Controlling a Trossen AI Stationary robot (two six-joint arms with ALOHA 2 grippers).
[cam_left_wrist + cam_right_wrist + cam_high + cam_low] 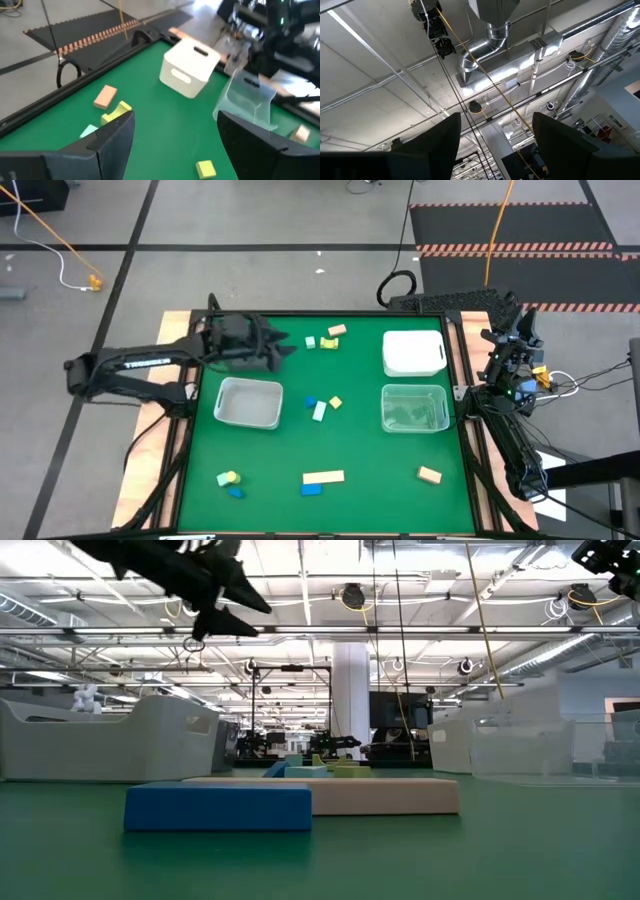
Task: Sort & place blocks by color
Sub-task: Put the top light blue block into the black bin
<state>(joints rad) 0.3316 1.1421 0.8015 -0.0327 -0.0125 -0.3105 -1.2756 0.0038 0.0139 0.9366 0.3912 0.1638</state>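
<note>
Nearest the low camera lies a blue bar (218,807) with a long tan bar (385,796) touching behind it; from above they sit at the bench (360,460) front edge, well apart from both arms. Left end effector (282,346) hovers over the back-left of the green bench, fingers spread wide, holding nothing, touching nothing. Just ahead of its tips: a mint block (89,131), a yellow-green block (116,112) and a tan-orange block (105,96), close together. Beyond those stands the white bin (189,67), with a clear bin (247,100) beside it; a small tan-orange block (430,474) lies past that clear bin toward the front. A light grey bin (249,402) sits just below the left end effector on the front side. Beside that bin, middle of the bench: one blue block (310,402), one mint bar (319,411), one yellow-green block (205,169). Front-left corner, far from the end effector: one yellow-green block (227,478) and one blue block (235,492), with a mint bit possibly beside them, hard to tell. Count: about three yellow-green, three blue, two or three mint, three tan-orange. Three bins clearly visible; something dark lies under the left arm, cannot tell what. Right end effector (495,145) is parked off the right bench edge, pointing at the ceiling, fingers apart, empty. Nothing blocks the back block group.
</note>
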